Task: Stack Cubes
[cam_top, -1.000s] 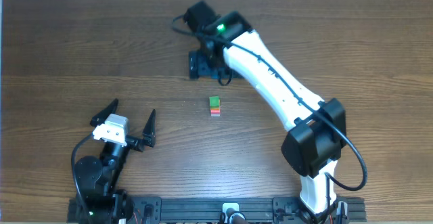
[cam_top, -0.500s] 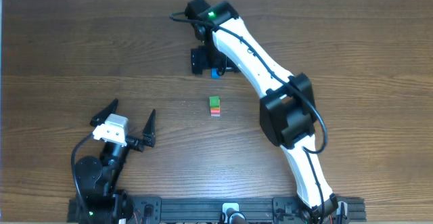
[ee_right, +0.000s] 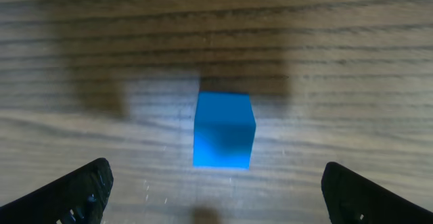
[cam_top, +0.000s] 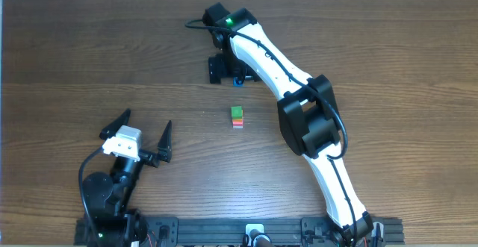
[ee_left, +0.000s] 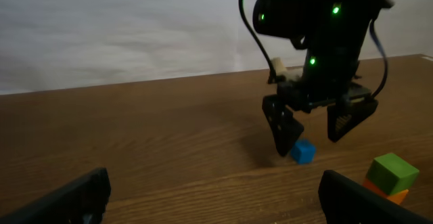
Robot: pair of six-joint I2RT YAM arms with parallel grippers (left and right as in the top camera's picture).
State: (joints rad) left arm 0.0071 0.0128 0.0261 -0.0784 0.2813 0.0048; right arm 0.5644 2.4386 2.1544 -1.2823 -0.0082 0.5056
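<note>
Small blue cube (ee_right: 224, 139): lies flat on the brown wood-grain table (cam_top: 75, 38), alone and unstacked. Sits on the far side of the cube stack (cam_top: 237, 118) as reckoned from the arm bases, near it but apart and almost in line with it. Presents a lit top face and a shaded side face to the right wrist camera.

Cube stack: consists of a small green cube (ee_left: 392, 171) resting squarely on a small orange cube (ee_left: 398, 195), with pinkish cubes beneath, edges roughly aligned. Stands on the same table, touched by neither arm.

Black two-finger right gripper (ee_left: 312, 135): hangs over the blue cube, beyond the stack from the bases. Holds its fingers apart, wider than the cube, with nothing clamped. Frames the cube in the gap between them. From the left wrist camera, shows the cube just beside one fingertip; contact there cannot be told. Attaches to a white arm (cam_top: 269, 53) passing to the right of the stack.

Black two-finger left gripper (cam_top: 146, 127): rests on the base side of the stack and well to its left. Spreads its fingers wide, empty. Faces toward the stack and the blue cube.
</note>
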